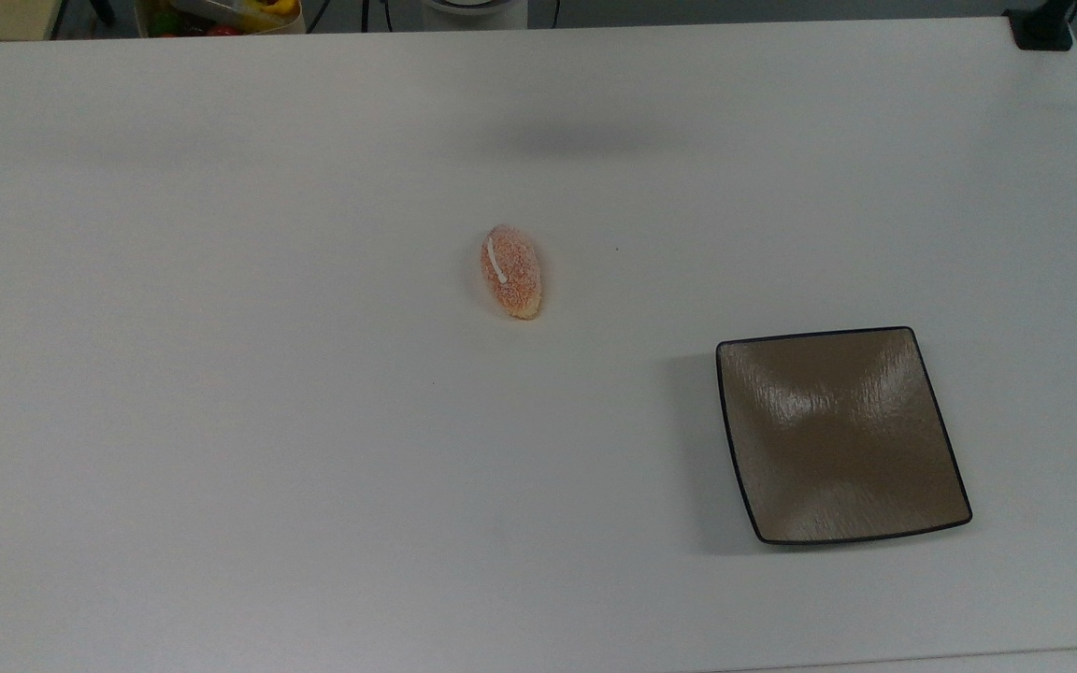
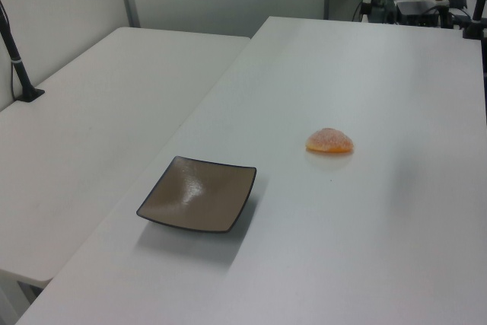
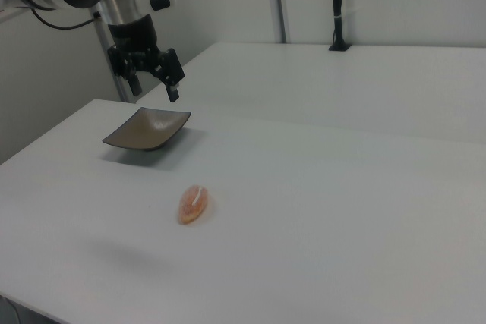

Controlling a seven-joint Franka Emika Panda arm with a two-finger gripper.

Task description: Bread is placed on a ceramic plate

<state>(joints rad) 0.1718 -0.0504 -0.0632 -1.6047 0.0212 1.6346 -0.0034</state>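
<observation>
Tool (image 3: 153,83) spread; grainy oval bread (image 1: 510,272), glossy square plate (image 1: 842,435)

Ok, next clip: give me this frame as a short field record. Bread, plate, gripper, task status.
bread: bread lies on the white table, apart from the plate
plate: ceramic plate holds nothing; toward the top view's lower right
gripper: gripper open, raised above the table, holding nothing, up near the plate in the right view
task status: bread not yet picked up or placed

Bread (image 1: 511,272) apart from ceramic plate (image 1: 841,435)
</observation>
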